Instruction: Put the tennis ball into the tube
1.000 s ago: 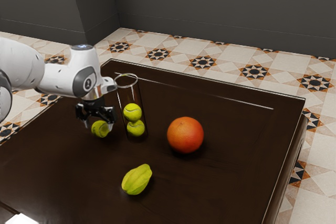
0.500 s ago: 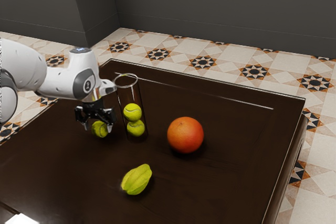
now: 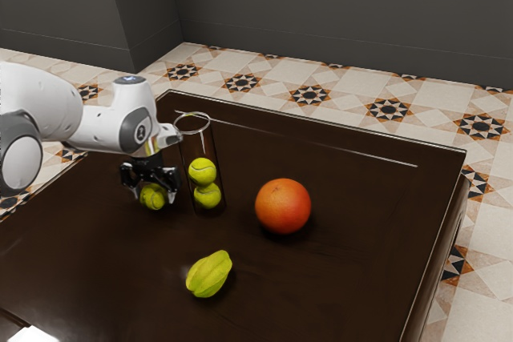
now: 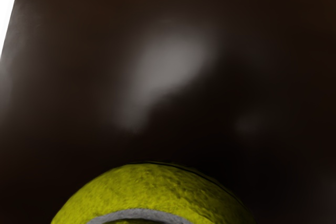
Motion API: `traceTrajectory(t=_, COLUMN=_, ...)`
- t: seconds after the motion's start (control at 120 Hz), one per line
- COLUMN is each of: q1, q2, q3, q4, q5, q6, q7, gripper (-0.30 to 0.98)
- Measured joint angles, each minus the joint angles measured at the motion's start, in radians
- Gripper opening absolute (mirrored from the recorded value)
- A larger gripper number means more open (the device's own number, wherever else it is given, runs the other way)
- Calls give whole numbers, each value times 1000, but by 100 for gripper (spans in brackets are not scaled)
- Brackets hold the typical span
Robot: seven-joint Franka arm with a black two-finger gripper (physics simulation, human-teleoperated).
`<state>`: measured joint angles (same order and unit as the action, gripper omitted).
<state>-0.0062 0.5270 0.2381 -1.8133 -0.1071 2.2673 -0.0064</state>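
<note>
Black two-finger gripper (image 3: 154,192) points down at the exterior view's middle left, fingers spread either side of a fuzzy yellow-green tennis ball (image 3: 153,197), near the clear cylindrical tube (image 3: 195,146); the white arm (image 3: 100,128) enters from the upper left. In the wrist view, the ball lies just under the gripper.

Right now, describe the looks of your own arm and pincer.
My smooth white jointed arm has rounded segments and dark grey joint covers; the cover nearest the pincer bears a small round marking. A bluish patch sits on top. The pincer itself is black and angular.
</note>
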Motion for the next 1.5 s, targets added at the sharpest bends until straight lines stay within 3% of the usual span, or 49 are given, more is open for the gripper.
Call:
traceTrajectory(t=0.317, q1=0, q2=-8, q3=1, q4=-17, q5=-38, q6=0, q7=20, gripper=68)
traceTrajectory(t=0.567, q1=-2, q2=-9, q3=4, q4=-20, q5=-35, q6=-1, q7=30, gripper=45)
traceTrajectory(t=0.775, q1=-3, q2=-14, q3=4, q4=-20, q5=-30, q6=-1, q7=32, gripper=42)
traceTrajectory(t=0.925, q1=-10, q2=-113, q3=7, q4=-25, q5=-25, q6=-31, q7=27, gripper=38)
traceTrajectory(t=1.117, q1=-30, q2=-274, q3=9, q4=15, q5=49, q6=-120, q7=4, gripper=38)
traceTrajectory(t=1.308, q1=-44, q2=-292, q3=1, q4=191, q5=121, q6=-255, q7=-28, gripper=39)
traceTrajectory(t=1.5, q1=-106, q2=-298, q3=-15, q4=240, q5=137, q6=-347, q7=-77, gripper=40)
